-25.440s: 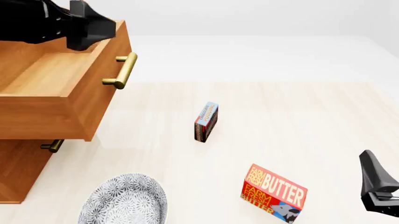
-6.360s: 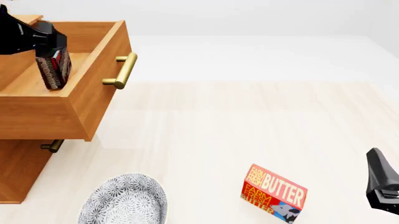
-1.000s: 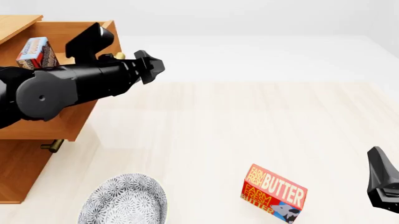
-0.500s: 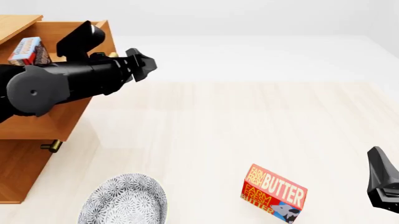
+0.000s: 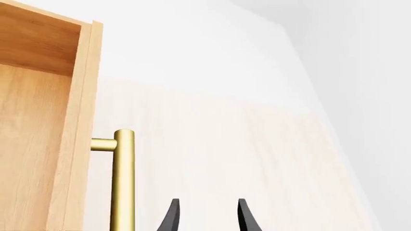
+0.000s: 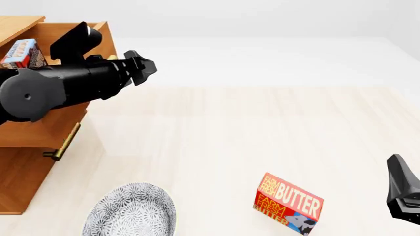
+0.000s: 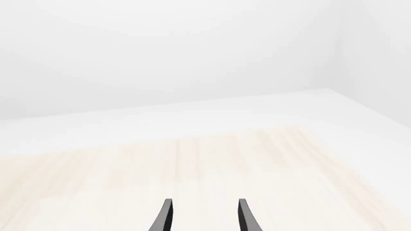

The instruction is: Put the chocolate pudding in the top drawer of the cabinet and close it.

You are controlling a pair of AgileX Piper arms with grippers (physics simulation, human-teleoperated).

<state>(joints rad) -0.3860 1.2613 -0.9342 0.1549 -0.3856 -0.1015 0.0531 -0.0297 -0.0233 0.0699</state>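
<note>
The chocolate pudding [image 6: 19,52] leans inside the top drawer [image 6: 46,129] of the cabinet [image 6: 18,183]; that drawer still stands part way out. My left arm lies across the drawer front, and the left gripper [image 6: 140,69] is just beyond it, open and holding nothing. In the left wrist view the left gripper [image 5: 207,217] sits close beside the drawer's brass handle [image 5: 122,183], next to the drawer front [image 5: 82,96]. My right gripper [image 6: 399,177] rests open at the near right edge, and in its own view the right gripper [image 7: 203,217] faces bare table.
A red Farm Fresh Butter box [image 6: 288,202] stands at the near middle-right. A patterned grey plate [image 6: 131,210] lies at the near left, in front of the cabinet. The lower drawer's brass handle [image 6: 66,143] shows under the top drawer.
The top drawer has slid further into the cabinet, carrying the pudding leftward. My left arm and gripper moved left with the drawer front. The right gripper has not moved.
</note>
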